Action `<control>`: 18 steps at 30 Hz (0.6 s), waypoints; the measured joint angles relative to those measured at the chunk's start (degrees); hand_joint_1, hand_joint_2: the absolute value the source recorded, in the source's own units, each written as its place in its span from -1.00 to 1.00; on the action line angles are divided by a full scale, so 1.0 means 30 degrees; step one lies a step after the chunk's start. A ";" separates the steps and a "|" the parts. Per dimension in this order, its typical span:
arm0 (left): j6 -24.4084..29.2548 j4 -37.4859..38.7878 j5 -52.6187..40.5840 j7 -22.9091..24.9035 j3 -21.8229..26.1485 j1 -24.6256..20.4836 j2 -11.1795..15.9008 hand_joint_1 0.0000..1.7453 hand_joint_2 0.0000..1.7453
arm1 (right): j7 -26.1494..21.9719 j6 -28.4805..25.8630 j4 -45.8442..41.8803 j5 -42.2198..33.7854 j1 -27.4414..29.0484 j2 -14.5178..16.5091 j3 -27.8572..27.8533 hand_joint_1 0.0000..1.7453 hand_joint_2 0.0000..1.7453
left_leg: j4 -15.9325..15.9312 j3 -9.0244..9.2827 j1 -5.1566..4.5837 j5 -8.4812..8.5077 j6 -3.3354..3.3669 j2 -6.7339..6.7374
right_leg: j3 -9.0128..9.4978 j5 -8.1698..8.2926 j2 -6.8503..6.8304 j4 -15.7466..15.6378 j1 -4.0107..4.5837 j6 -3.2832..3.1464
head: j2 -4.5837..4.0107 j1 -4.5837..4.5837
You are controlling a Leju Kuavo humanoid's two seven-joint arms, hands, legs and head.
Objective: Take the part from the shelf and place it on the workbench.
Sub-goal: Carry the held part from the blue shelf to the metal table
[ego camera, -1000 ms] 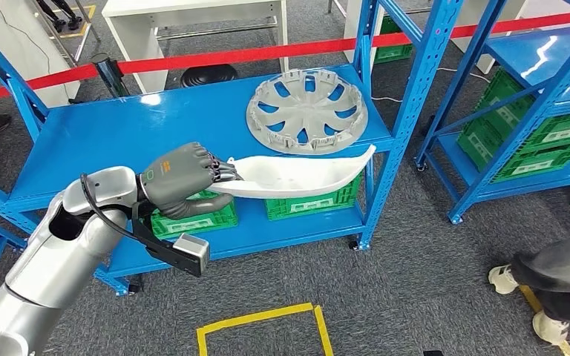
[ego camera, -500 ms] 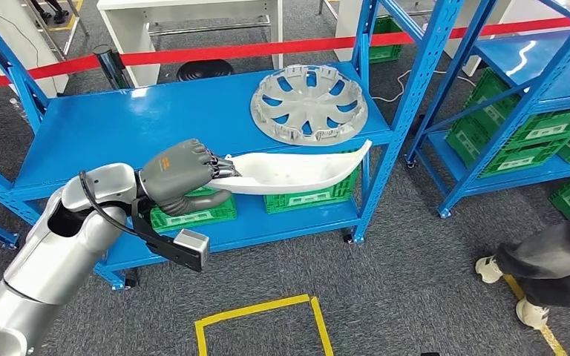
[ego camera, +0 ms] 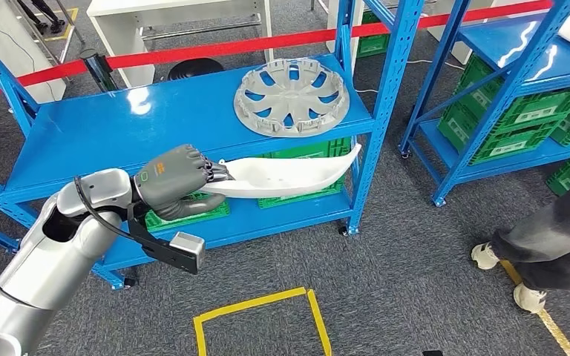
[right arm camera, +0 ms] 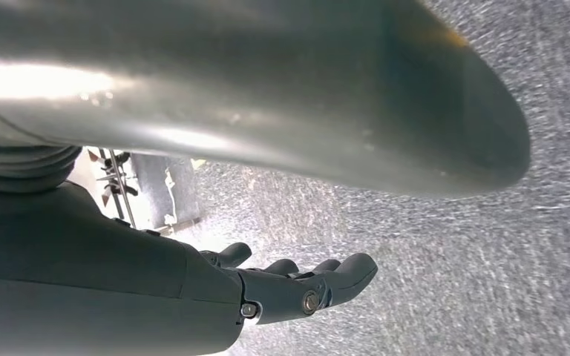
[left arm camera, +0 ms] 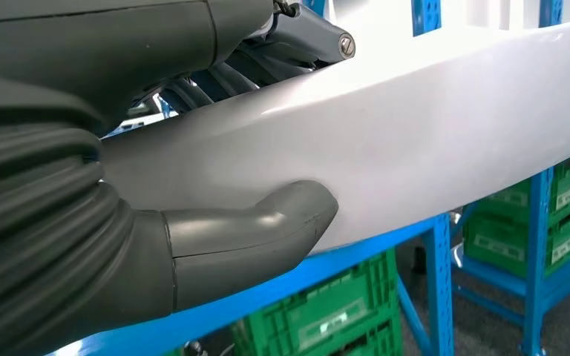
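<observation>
1. The left hand (ego camera: pixel 174 180) holds a long white part (ego camera: pixel 289 174) by one end, its fingers (ego camera: pixel 219 172) clamped over the top edge and the thumb (left arm camera: pixel 267 230) pressed to the underside.
2. The part is in the air in front of the blue shelf (ego camera: pixel 89 133), level with its upper board. Its long axis runs roughly level, and the tapered free end points away from the hand toward the shelf's right post (ego camera: pixel 382 111).
3. A silver wheel cover (ego camera: pixel 292 96) lies flat on the shelf, behind the part.
4. The right hand (right arm camera: pixel 297 285) hangs over grey carpet, fingers slightly curled and holding nothing.
</observation>
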 joint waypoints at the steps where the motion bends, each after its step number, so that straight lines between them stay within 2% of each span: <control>1: 0.0000 -0.0029 0.0000 0.0000 0.0000 0.0029 0.0049 1.00 1.00 | 0.0000 0.0000 0.0000 -0.0009 0.0012 0.0002 0.0000 -1.00 -1.00 | -0.1234 0.0789 0.0013 0.0536 0.0053 -0.0019 | -0.0072 0.0083 0.0019 0.0001 -0.0002 0.0053 | 0.0000 0.0000; 3: 0.0002 -0.0109 0.0002 0.0000 0.0014 0.0000 0.0131 1.00 1.00 | 0.0000 -0.0004 0.0000 -0.0031 0.0018 0.0005 0.0000 -1.00 -1.00 | -0.3882 0.2339 -0.0031 0.1261 0.0227 -0.0140 | -0.0169 0.0239 0.0037 0.0001 0.0010 0.0219 | 0.0000 0.0006; 4: 0.0002 -0.0146 0.0002 0.0000 0.0020 -0.0020 0.0151 1.00 1.00 | 0.0000 -0.0007 0.0000 -0.0036 0.0016 0.0004 0.0000 -1.00 -1.00 | -0.4622 0.2745 -0.0084 0.1413 0.0323 -0.0194 | -0.0204 0.0321 0.0037 -0.0010 0.0015 0.0332 | 0.0000 0.0009; 6: 0.0002 -0.0178 0.0002 0.0000 0.0022 -0.0024 0.0164 1.00 1.00 | -0.0002 -0.0011 0.0000 -0.0045 0.0016 0.0005 0.0000 -1.00 -1.00 | -0.4874 0.2813 -0.0216 0.1547 0.0539 -0.0221 | -0.0247 0.0516 0.0037 -0.0090 0.0009 0.0585 | -0.0002 0.0018; 8: 0.0002 -0.0184 0.0002 0.0002 0.0022 -0.0025 0.0174 1.00 1.00 | -0.0002 -0.0011 0.0000 -0.0047 0.0035 0.0014 0.0000 -1.00 -1.00 | -0.4995 0.2712 -0.0176 0.1828 0.0834 -0.0163 | -0.0341 0.0470 0.0028 -0.0018 -0.0042 0.0808 | -0.0002 0.0022; 9: 0.0002 -0.0186 0.0000 0.0005 0.0022 -0.0028 0.0179 1.00 1.00 | 0.0016 -0.0011 0.0000 -0.0044 0.0045 0.0018 0.0000 -1.00 -1.00 | -0.5076 0.2631 -0.0142 0.1990 0.0996 -0.0124 | -0.0511 0.0118 0.0023 0.0350 -0.0052 0.0890 | -0.0002 0.0029; 11: 0.0002 -0.0191 -0.0006 0.0022 0.0020 0.0023 0.0186 1.00 1.00 | 0.0046 -0.0018 0.0000 -0.0029 0.0055 0.0009 0.0000 -1.00 -1.00 | -0.5132 0.2341 -0.0128 0.2272 0.1221 -0.0061 | -0.1276 -0.1264 0.0017 0.2263 -0.0037 0.1007 | -0.0002 0.0053; 12: 0.0002 -0.0195 -0.0015 0.0040 0.0017 0.0095 0.0188 1.00 1.00 | 0.0058 -0.0020 0.0000 -0.0020 0.0054 -0.0002 0.0000 -1.00 -1.00 | -0.5098 0.2145 -0.0144 0.2388 0.1278 -0.0043 | -0.1761 -0.2004 0.0020 0.3576 -0.0024 0.1055 | -0.0002 0.0060; 13: 0.0002 -0.0200 -0.0029 0.0069 0.0015 0.0199 0.0192 1.00 1.00 | 0.0060 -0.0022 0.0000 -0.0011 0.0060 -0.0011 0.0000 -1.00 -1.00 | -0.5048 0.1948 -0.0160 0.2495 0.1291 -0.0027 | -0.2094 -0.2497 0.0021 0.4633 -0.0010 0.1092 | -0.0002 0.0064; 14: 0.0002 -0.0215 -0.0046 0.0106 0.0013 0.0309 0.0197 1.00 1.00 | 0.0062 -0.0022 0.0000 -0.0004 0.0073 -0.0020 0.0000 -1.00 -1.00 | -0.4980 0.1756 -0.0171 0.2589 0.1279 -0.0013 | -0.2128 -0.2663 0.0019 0.5111 -0.0003 0.1114 | -0.0002 0.0064; 15: 0.0002 -0.0235 -0.0060 0.0148 0.0011 0.0393 0.0203 1.00 1.00 | 0.0067 -0.0022 0.0000 0.0000 0.0085 -0.0022 0.0000 -1.00 -1.00 | -0.4892 0.1577 -0.0168 0.2664 0.1249 -0.0005 | -0.1757 -0.2484 0.0010 0.4806 -0.0002 0.1115 | -0.0002 0.0064; 18: 0.0009 -0.0350 -0.0100 0.0262 0.0013 0.0459 0.0217 1.00 1.00 | 0.0073 -0.0031 0.0000 0.0007 0.0058 -0.0031 0.0000 -1.00 -1.00 | -0.4500 0.1130 -0.0171 0.2776 0.1073 0.0019 | 0.0507 -0.1483 -0.0086 0.1283 0.0032 0.0979 | -0.0002 0.0059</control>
